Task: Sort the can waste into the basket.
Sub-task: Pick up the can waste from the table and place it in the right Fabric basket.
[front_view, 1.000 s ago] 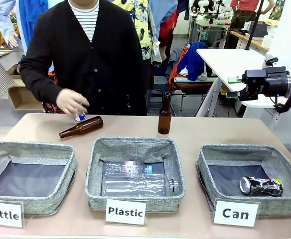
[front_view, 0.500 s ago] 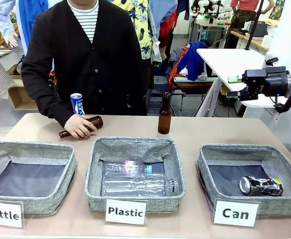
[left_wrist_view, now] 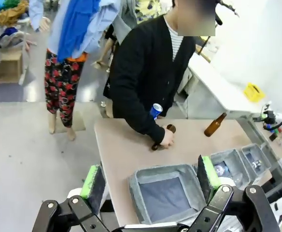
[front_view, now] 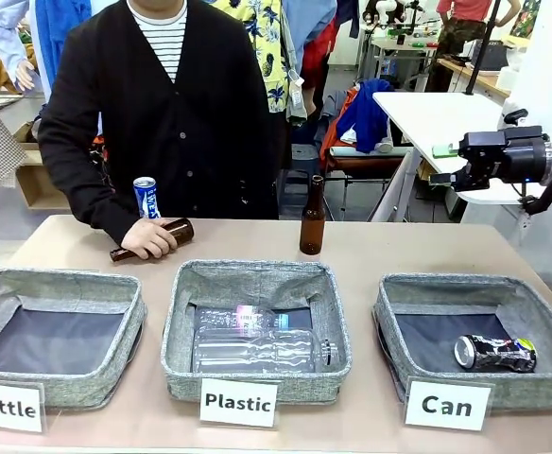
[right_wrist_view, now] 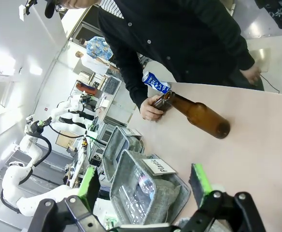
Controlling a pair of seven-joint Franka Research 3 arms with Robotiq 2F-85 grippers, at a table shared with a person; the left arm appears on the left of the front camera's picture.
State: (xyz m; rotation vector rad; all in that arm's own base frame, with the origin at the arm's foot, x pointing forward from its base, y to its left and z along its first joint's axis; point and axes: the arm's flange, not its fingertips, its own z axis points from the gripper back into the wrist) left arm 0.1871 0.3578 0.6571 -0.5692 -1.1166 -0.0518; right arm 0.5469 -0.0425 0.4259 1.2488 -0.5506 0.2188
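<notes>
A blue-and-white can (front_view: 145, 197) stands upright at the table's far left edge, just behind the person's hand (front_view: 148, 236); it is also in view as the blue can (left_wrist_view: 156, 110) and the can (right_wrist_view: 156, 82). A dented black-and-silver can (front_view: 495, 353) lies in the grey basket (front_view: 401, 326) carded "Can" at the front right. My left gripper (left_wrist_view: 150, 179) hangs open high above the table's left end, with nothing between its green pads. My right gripper (right_wrist_view: 145, 186) is open too, well above the table's right end, nothing in it.
The person's hand rests on a brown bottle (front_view: 167, 234) lying on its side. Another brown bottle (front_view: 312, 218) stands upright mid-table. The "Plastic" basket (front_view: 177, 326) holds clear bottles; the "Bottle" basket (front_view: 125, 326) sits at the left. Black gear (front_view: 503, 156) juts in at the right.
The person's hand let go of the blue can, leaving it upright, and dropped onto the lying brown bottle, which shifted slightly left. Both grippers stayed open.
</notes>
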